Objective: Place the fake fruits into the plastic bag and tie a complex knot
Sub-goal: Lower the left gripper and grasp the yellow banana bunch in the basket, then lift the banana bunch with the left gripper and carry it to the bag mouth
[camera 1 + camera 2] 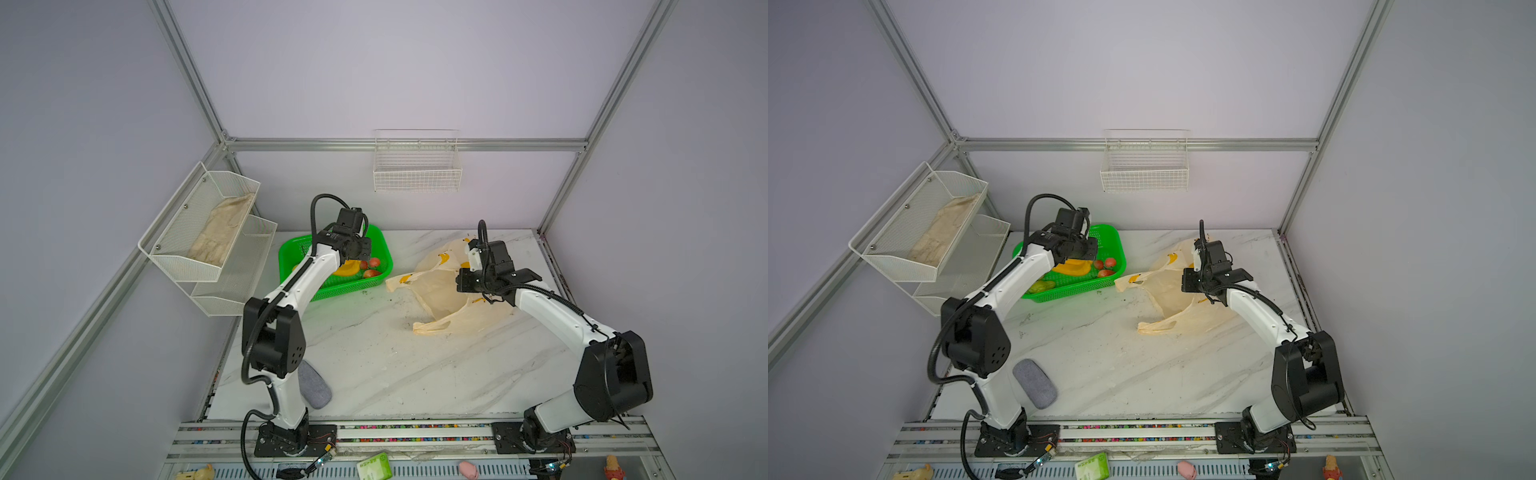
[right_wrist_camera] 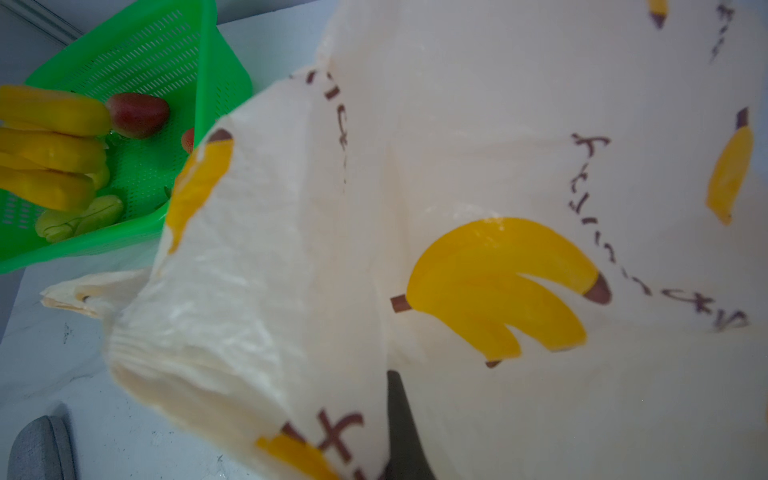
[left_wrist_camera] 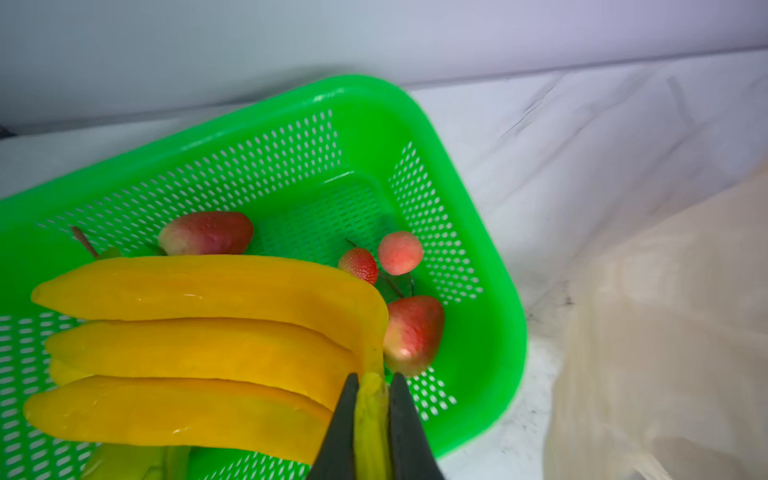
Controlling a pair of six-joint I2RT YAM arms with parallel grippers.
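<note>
Clamped narrow with the left end effector (image 3: 372, 376) on the greenish stem of the banana bunch (image 3: 199, 349); grip seen in the left wrist view only, hidden under the wrist in both top views. Three glossy yellow fruits, within the green basket (image 3: 490, 332), beside red strawberries (image 3: 359, 266). Closed with the right end effector (image 2: 395, 386) on the plastic bag (image 2: 457, 145), one finger showing. Pale, banana-printed, crumpled on the surface (image 1: 374, 365) right of the basket.
</note>
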